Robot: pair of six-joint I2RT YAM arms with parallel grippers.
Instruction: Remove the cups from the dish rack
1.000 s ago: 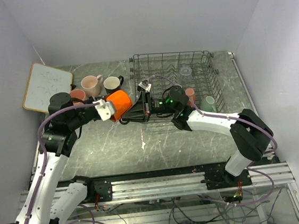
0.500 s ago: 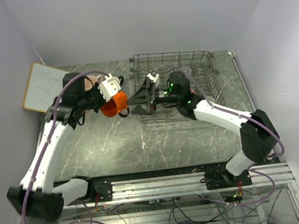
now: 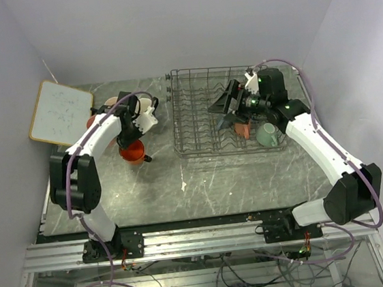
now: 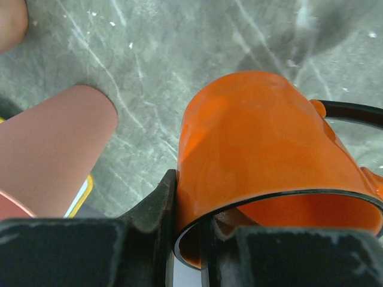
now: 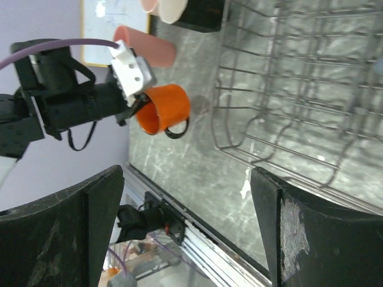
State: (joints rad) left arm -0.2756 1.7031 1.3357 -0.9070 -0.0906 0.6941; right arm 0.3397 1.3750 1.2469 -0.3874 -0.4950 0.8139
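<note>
Your left gripper [image 4: 188,222] is pinching the rim of the orange cup [image 4: 263,161] — one finger inside, one outside — with the pink tumbler [image 4: 54,149] standing just beside those fingers. Your right gripper [image 3: 219,113] is hovering above the dish rack [image 3: 193,126], fingers spread wide, gripping nothing.

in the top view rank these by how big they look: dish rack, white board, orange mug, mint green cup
1. dish rack, clearly the largest
2. white board
3. orange mug and mint green cup: both small and they look about alike, so I would not rank one above the other
</note>
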